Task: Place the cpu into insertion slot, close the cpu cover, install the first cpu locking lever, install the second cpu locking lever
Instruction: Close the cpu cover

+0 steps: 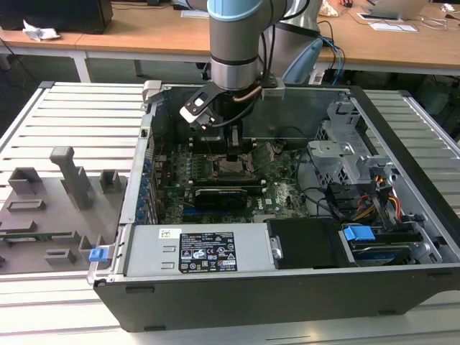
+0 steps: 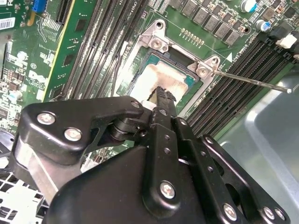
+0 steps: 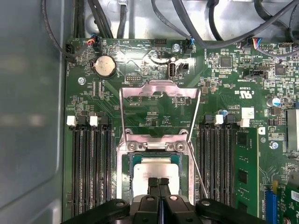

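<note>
Pincer (image 3: 159, 181) pressed together, tips at or just above the cpu (image 3: 150, 167) lying in the insertion slot (image 3: 127, 161) beneath them, cpu cover (image 3: 159, 88) open just beyond: if you press off-level, the chip could skew and bend pins.

exterior view: even, bright overhead room light on the desk (image 1: 72, 108). the inside of the computer case (image 1: 287, 295) is dimmer, shaded beneath the arm (image 1: 233, 36). in both wrist views the cpu (image 2: 159, 77) (image 3: 154, 168) glares pale and washed out.
</note>
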Motion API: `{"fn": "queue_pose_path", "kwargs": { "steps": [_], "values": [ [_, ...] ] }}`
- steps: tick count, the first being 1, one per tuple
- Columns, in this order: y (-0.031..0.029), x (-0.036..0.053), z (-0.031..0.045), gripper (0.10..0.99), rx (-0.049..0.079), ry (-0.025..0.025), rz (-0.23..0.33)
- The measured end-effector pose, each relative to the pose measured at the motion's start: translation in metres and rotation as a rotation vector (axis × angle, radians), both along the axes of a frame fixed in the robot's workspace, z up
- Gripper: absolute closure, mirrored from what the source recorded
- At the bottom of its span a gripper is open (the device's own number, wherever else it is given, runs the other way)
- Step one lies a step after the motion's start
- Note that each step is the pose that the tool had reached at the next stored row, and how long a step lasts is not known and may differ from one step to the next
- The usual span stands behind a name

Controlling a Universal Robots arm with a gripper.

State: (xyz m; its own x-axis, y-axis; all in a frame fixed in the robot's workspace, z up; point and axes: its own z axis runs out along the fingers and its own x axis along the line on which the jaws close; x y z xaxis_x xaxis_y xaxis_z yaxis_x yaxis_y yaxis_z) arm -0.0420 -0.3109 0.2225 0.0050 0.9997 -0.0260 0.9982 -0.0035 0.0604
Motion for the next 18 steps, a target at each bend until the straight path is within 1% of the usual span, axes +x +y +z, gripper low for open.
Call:
{"fn": "queue_pose_path", "kwargs": {
  "steps": [3, 7, 10, 11, 12, 13, 14, 18],
  "values": [
    [0.0, 0.0, 0.0058, 0.98, 0.0, 0.0, 0.0],
    [0.0, 0.0, 0.0162, 0.98, 0.0, 0.0002, 0.0],
    [-0.0004, 0.0, 0.0284, 0.98, 0.0, 0.0002, 0.0],
    [-0.0036, 0.0, 0.0284, 0.98, 0.0, 0.0001, 0.0],
    [-0.0045, 0.0003, 0.0284, 0.98, 0.0, 0.0001, 0.0],
    [-0.0046, 0.0038, 0.0284, 0.98, 0.0, 0.0006, 0.0],
    [-0.0046, 0.0054, 0.0284, 0.98, 0.0, 0.0008, 0.0],
    [-0.0046, 0.0055, 0.0312, 0.98, 0.0, 0.0008, 0.0]
  ]
}}
